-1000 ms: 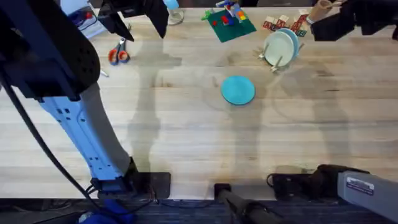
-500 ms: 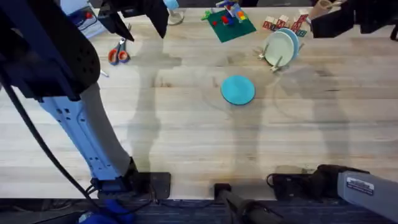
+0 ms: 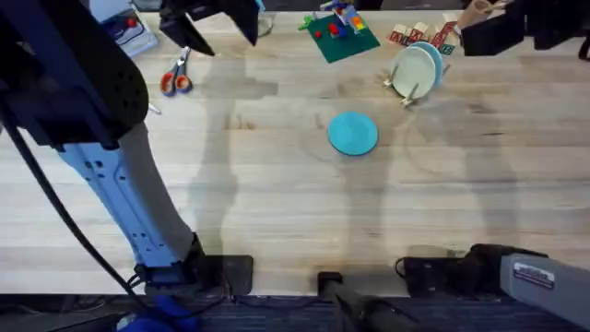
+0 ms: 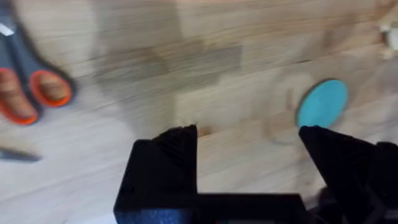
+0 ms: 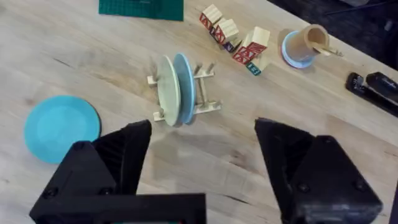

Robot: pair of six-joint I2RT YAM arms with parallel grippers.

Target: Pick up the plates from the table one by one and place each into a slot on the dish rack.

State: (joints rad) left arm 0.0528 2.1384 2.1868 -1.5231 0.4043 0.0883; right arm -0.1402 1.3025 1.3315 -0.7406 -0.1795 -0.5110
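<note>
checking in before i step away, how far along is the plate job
About halfway. The pale light-blue plate already stands in the dish rack beside a cream plate. Nothing is in hand: the left gripper and right gripper are both open and empty. The teal plate lies flat on the table, yet to be racked.

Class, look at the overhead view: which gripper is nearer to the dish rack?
Right. The right gripper hangs just beside the dish rack at the table's far right; the left gripper is far off, near the scissors.
</note>
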